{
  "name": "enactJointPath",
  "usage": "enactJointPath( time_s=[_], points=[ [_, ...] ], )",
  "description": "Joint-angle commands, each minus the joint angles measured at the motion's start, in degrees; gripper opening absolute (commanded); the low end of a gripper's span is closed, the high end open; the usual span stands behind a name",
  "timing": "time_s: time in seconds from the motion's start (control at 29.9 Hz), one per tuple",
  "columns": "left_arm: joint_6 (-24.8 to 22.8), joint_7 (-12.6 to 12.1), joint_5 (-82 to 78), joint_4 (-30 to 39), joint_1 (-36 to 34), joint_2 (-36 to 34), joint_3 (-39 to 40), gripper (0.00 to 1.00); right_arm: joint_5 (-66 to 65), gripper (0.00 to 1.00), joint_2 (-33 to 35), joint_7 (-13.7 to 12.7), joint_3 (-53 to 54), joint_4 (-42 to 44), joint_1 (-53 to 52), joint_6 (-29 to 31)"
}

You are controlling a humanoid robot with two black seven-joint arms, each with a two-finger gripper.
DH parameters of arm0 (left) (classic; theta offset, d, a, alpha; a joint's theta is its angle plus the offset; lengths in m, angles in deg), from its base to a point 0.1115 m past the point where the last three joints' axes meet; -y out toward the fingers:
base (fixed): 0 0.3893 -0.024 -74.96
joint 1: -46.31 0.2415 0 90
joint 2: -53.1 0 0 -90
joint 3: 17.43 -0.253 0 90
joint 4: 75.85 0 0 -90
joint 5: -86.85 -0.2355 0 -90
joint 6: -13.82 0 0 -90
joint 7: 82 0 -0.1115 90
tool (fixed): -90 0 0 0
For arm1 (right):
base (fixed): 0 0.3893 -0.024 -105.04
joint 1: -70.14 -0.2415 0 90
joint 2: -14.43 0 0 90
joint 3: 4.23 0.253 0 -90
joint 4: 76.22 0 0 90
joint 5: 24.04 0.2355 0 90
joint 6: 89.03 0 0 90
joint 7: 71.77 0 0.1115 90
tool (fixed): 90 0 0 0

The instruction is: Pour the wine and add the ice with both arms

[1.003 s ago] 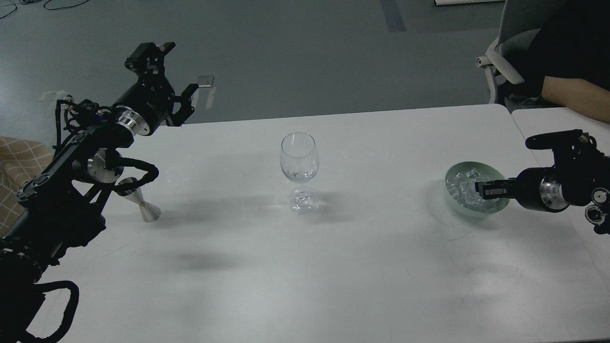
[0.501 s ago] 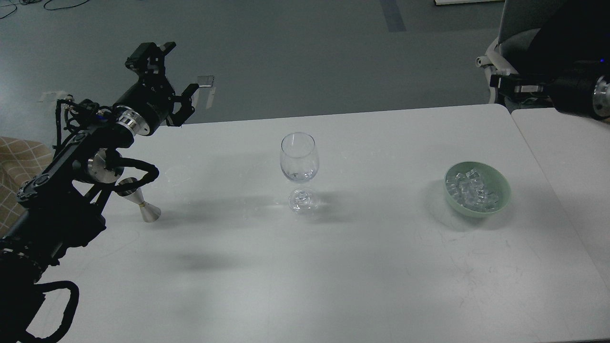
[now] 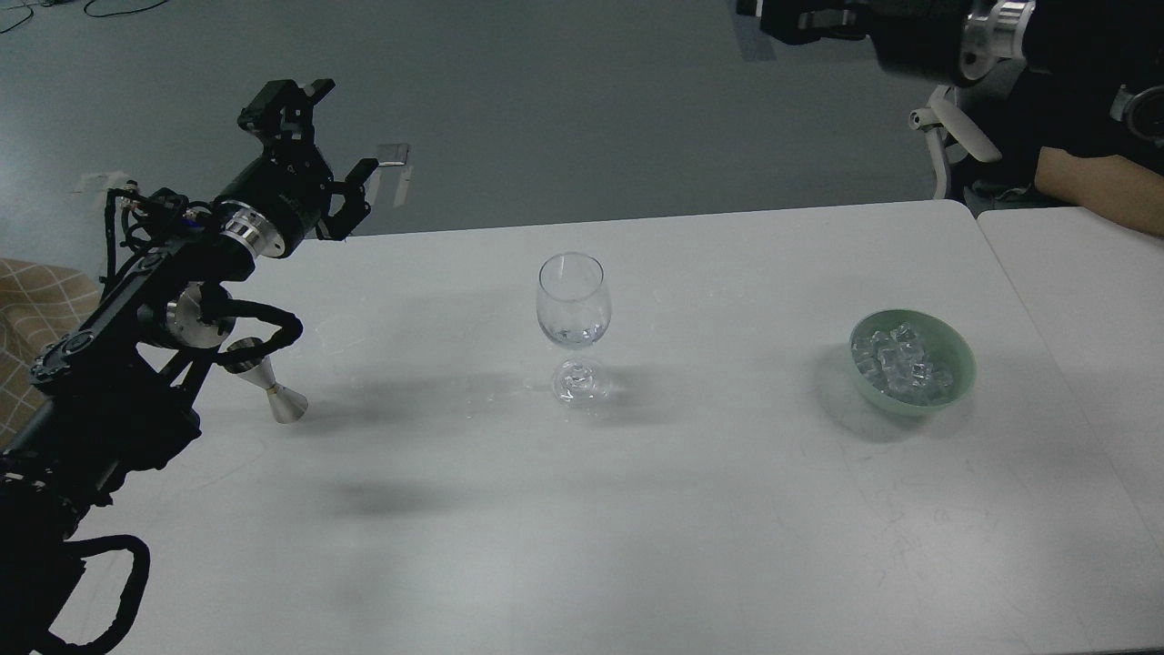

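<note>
The right arm is rising away from the green bowl (image 3: 946, 400), now reaching across the view's top right corner; its right gripper (image 3: 773, 13) is cut off by the frame edge, so I cannot tell its jaws' state. The ice (image 3: 900, 366) is sitting heaped in the bowl on the counter (image 3: 691, 509). The left gripper (image 3: 335, 136) is hovering with jaws spread, empty, well left of the stemmed glass (image 3: 571, 314).
</note>
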Motion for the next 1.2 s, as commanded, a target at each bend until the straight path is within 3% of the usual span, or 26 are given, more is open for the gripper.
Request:
enactJointPath(
  time_s=[0.0, 0.3, 1.17],
  points=[
    [0.0, 0.0, 0.1, 0.0, 0.1, 0.0, 0.0, 0.98, -0.1, 0.12, -5.9, -0.2, -3.8, 0.1, -1.0, 0.0],
    [0.0, 0.0, 0.1, 0.0, 0.0, 0.1, 0.1, 0.98, -0.1, 0.12, -10.7, -0.2, -13.0, 1.9, -1.0, 0.0],
    [-0.1, 0.0, 0.1, 0.1, 0.2, 0.1, 0.1, 0.98, -0.7, 0.13, -17.3, -0.8, -18.8, 4.9, 0.1, 0.0]
  ],
)
